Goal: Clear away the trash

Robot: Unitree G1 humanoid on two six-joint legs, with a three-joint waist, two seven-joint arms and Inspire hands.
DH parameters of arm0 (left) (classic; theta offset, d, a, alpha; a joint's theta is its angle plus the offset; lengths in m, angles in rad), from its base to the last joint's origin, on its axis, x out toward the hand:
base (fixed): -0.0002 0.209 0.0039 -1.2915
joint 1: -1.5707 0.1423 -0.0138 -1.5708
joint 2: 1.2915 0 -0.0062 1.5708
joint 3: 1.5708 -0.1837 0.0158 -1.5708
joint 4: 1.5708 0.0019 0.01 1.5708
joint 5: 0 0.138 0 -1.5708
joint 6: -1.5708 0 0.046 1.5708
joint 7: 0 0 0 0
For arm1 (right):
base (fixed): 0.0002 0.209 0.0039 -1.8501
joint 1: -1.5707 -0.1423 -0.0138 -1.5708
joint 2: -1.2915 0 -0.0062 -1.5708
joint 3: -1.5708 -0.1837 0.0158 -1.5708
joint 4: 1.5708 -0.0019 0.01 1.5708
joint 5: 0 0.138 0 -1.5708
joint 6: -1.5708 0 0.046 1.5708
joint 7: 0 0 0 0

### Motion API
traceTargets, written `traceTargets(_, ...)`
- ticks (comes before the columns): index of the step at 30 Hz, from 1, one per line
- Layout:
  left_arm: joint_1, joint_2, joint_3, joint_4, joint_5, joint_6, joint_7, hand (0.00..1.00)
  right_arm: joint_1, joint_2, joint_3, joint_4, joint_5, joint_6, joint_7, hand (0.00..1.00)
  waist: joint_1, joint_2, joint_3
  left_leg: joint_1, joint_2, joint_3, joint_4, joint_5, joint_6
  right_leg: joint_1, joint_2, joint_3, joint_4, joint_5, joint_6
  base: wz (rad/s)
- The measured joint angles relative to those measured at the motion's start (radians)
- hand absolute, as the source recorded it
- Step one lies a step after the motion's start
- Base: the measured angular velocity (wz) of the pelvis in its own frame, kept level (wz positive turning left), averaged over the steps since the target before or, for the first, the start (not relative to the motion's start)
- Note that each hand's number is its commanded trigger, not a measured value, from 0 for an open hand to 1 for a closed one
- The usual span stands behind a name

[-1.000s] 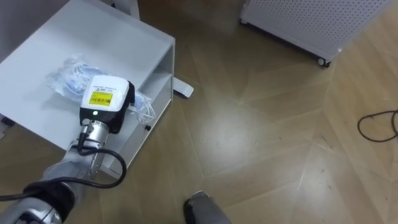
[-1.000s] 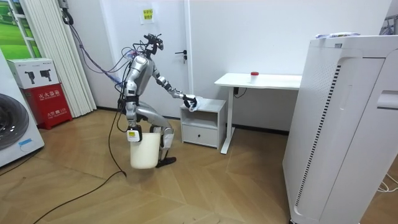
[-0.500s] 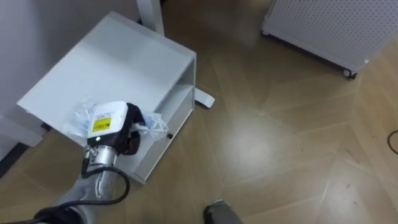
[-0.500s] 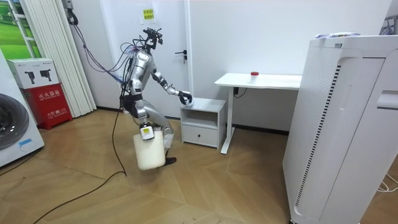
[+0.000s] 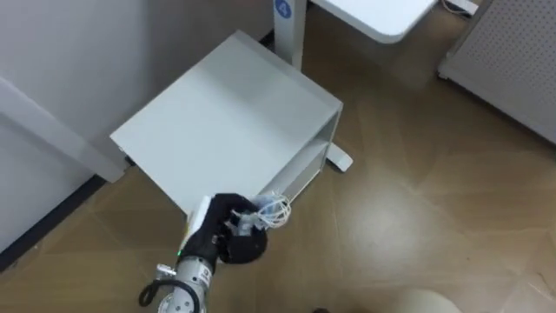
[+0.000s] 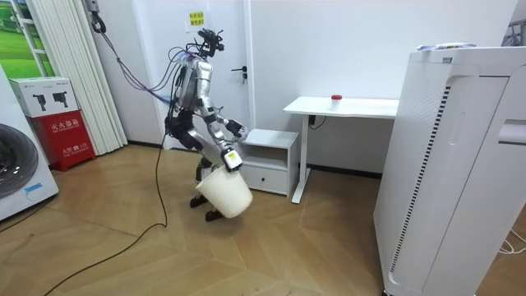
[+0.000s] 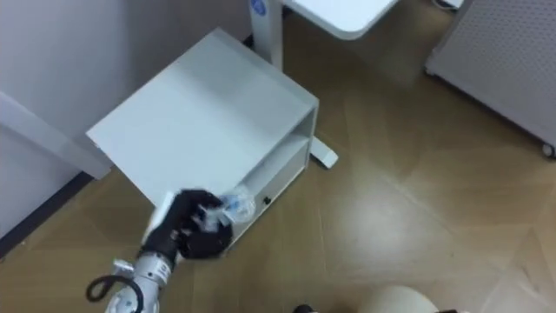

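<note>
I see robot standing by white desk (image 6: pixel 345 105), close to low white cabinet (image 5: pixel 226 113). White bucket (image 6: pixel 226 191) hangs under right hand (image 6: pixel 233 160), swung toward cabinet; grip there too small, I cannot tell. Left hand (image 5: pixel 229 231) at cabinet's front edge, fingers clenched round crumpled clear plastic bag (image 5: pixel 273 211), bag just off cabinet's front.

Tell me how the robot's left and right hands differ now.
The left hand is curled round a crumpled plastic wrapper; the right hand carries a white bucket. The left hand is up by the cabinet's top edge; the right hand hangs lower. Both are loaded.
</note>
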Motion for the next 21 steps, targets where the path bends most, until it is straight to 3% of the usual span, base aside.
traceTargets(4,0.049,-0.014,-0.017,-0.056,-0.030,0.002,-0.107,1.00,-0.061,0.020,-0.005,0.000,0.002,-0.001,-0.023,1.00,0.007,-0.018,-0.0067,0.026,0.006,-0.005,-0.033,0.013,0.000,0.042,0.008,-0.014,-0.060,0.023,0.001,-0.02)
traceTargets(8,0.071,-0.025,-0.070,-0.089,-0.033,0.016,-0.222,1.00,-0.135,0.122,-0.011,-0.001,0.150,-0.077,-0.008,1.00,0.009,-0.024,-0.0070,0.070,0.003,-0.002,-0.077,0.024,0.000,0.084,0.007,-0.016,-0.099,0.038,0.005,0.01)
traceTargets(9,0.077,-0.025,-0.091,-0.101,-0.038,0.021,-0.256,1.00,-0.144,0.147,-0.008,0.002,0.193,-0.090,0.015,1.00,0.011,-0.024,-0.0070,0.083,-0.009,-0.002,-0.096,0.032,0.001,0.097,0.002,-0.018,-0.111,0.039,0.006,0.15)
traceTargets(12,0.106,-0.031,-0.115,-0.117,-0.052,0.028,-0.333,1.00,-0.142,0.190,0.020,0.000,0.217,-0.123,0.102,1.00,0.025,-0.024,-0.0067,0.104,-0.013,-0.004,-0.124,0.039,0.002,0.118,-0.003,-0.022,-0.133,0.042,0.009,0.07)
traceTargets(17,0.134,-0.032,-0.125,-0.122,-0.052,0.068,-0.434,1.00,-0.109,0.210,0.028,0.003,0.214,-0.121,0.170,1.00,0.030,-0.025,-0.0065,0.084,-0.012,-0.005,-0.128,0.040,0.003,0.107,-0.017,-0.037,-0.144,0.042,0.010,0.06)
traceTargets(21,0.135,-0.031,-0.123,-0.139,-0.052,0.072,-0.469,1.00,-0.107,0.218,0.026,-0.002,0.220,-0.123,0.187,1.00,0.031,-0.025,-0.0066,0.074,-0.012,-0.002,-0.126,0.040,0.004,0.099,-0.019,-0.041,-0.142,0.042,0.012,0.00)
